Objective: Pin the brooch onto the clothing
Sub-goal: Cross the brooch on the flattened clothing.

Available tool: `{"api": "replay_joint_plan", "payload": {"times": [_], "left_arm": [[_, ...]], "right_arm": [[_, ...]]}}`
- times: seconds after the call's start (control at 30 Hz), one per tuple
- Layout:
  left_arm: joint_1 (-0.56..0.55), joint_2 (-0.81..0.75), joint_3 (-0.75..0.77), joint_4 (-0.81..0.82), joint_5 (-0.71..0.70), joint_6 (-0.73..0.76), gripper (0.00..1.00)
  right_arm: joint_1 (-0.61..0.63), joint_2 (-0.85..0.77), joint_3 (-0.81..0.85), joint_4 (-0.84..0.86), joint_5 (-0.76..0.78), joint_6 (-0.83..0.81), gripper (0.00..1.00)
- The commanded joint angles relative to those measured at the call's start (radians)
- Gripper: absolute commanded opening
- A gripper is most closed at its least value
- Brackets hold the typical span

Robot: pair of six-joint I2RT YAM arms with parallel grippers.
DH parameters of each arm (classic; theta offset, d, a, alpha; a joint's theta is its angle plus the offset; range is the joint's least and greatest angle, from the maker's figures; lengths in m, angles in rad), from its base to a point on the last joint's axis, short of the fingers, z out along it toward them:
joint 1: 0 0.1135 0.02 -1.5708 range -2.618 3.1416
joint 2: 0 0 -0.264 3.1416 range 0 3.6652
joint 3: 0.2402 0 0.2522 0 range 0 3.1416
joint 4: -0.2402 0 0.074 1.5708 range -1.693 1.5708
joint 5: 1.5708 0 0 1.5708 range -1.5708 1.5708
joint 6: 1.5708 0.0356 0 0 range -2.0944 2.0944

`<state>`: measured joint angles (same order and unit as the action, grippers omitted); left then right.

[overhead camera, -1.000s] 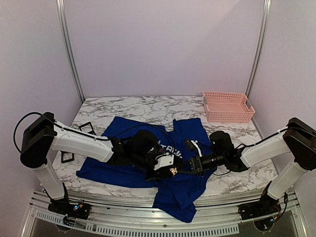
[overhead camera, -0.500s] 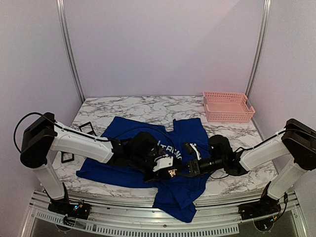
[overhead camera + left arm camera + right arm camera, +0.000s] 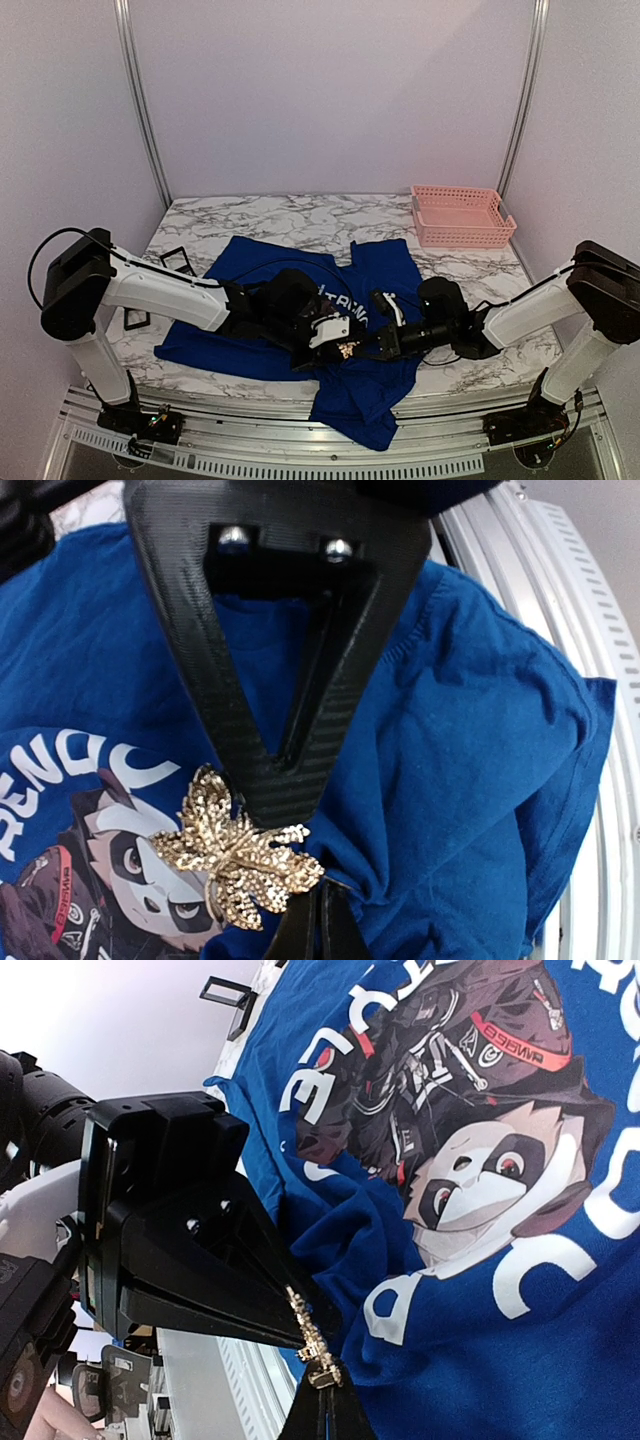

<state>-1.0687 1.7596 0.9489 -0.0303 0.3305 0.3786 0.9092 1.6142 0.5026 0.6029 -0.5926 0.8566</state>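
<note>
The clothing is a royal-blue T-shirt (image 3: 260,270) spread on the marble table, its panda print (image 3: 470,1110) facing up. A gold leaf-shaped brooch (image 3: 235,855) sits at the print's edge, where both grippers meet. My left gripper (image 3: 320,920) is shut, and creases of bunched blue cloth run into its tips right beside the brooch. My right gripper (image 3: 325,1405) is shut on the brooch's (image 3: 315,1345) lower clasp end. In the left wrist view, one broad black finger (image 3: 220,680) of the right gripper reaches down behind the brooch. From above the brooch (image 3: 347,350) glints between the two arms.
A pink basket (image 3: 460,215) stands at the back right of the table (image 3: 300,212). Two small black frames (image 3: 178,258) lie left of the shirt. A sleeve of the shirt hangs over the front edge onto the metal rail (image 3: 560,600).
My right gripper has hardly moved. The brooch has hardly shifted. Both grippers stay shut.
</note>
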Motion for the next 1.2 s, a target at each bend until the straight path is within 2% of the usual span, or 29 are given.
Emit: {"api": "replay_joint_plan", "payload": {"times": [0.0, 0.43, 0.73, 1.17], "left_arm": [[0.032, -0.025, 0.024, 0.168, -0.123, -0.03, 0.0], [0.044, -0.035, -0.001, 0.155, -0.135, -0.032, 0.0], [0.046, -0.042, 0.009, 0.168, -0.114, -0.087, 0.0], [0.065, -0.064, 0.026, 0.197, -0.089, -0.19, 0.0]], "right_arm": [[0.098, 0.027, -0.019, -0.025, -0.142, 0.011, 0.0], [0.099, -0.022, -0.011, -0.161, -0.108, -0.055, 0.0], [0.1, 0.024, -0.002, -0.037, -0.14, -0.012, 0.0], [0.1, 0.029, 0.001, -0.069, -0.134, -0.024, 0.0]]}}
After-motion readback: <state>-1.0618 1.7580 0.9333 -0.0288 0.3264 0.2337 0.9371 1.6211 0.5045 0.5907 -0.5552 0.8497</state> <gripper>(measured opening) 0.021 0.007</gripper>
